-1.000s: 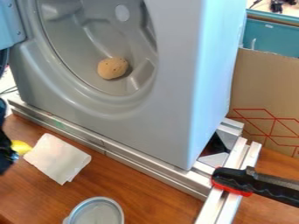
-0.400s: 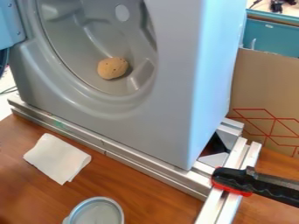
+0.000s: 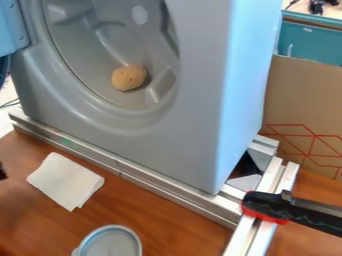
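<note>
A small dark part of my gripper (image 3: 2,172) shows at the left edge, just left of the folded white cloth (image 3: 65,181) and apart from it. The cloth lies flat on the brown wooden table (image 3: 157,220). A round tan object with small dark specks (image 3: 129,78) rests low inside the round opening of the grey washer-like housing (image 3: 190,135). At the bottom edge stands a round grey metal container (image 3: 110,243), partly cut off.
Metal rails (image 3: 157,185) run along the housing's base, with more at the right. A black tool handle with red trim (image 3: 267,205) lies over the right rails. A blue door (image 3: 12,27) stands at upper left, a cardboard box (image 3: 304,105) at right.
The dark arm and the yellow object beside the cloth left the view at the left edge; a small dark part has since come back in there. The cloth and tan object have not moved.
</note>
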